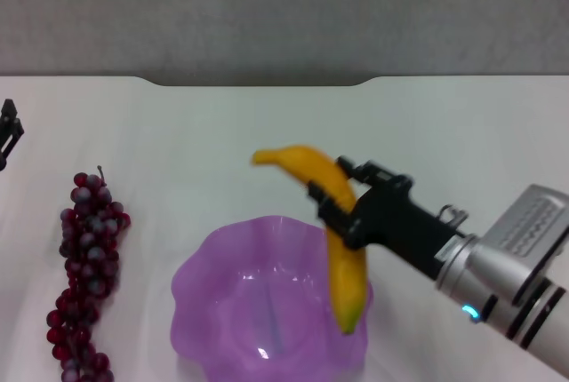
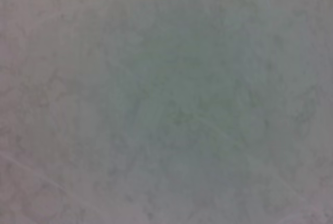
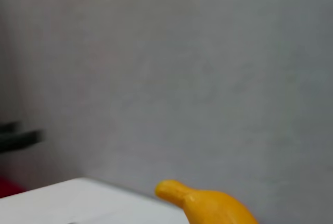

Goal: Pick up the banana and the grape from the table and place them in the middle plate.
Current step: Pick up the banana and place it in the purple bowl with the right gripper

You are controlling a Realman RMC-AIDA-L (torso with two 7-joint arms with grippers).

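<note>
While over the middle plate [image 1: 200,289], banana [image 1: 342,222] in right pincer [image 1: 331,204].

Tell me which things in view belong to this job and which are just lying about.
Job: banana, clamped in the right gripper over the purple plate; grape bunch on the table to the plate's left.
Bystanders: none among the objects; left gripper parked at the table's left edge.
</note>
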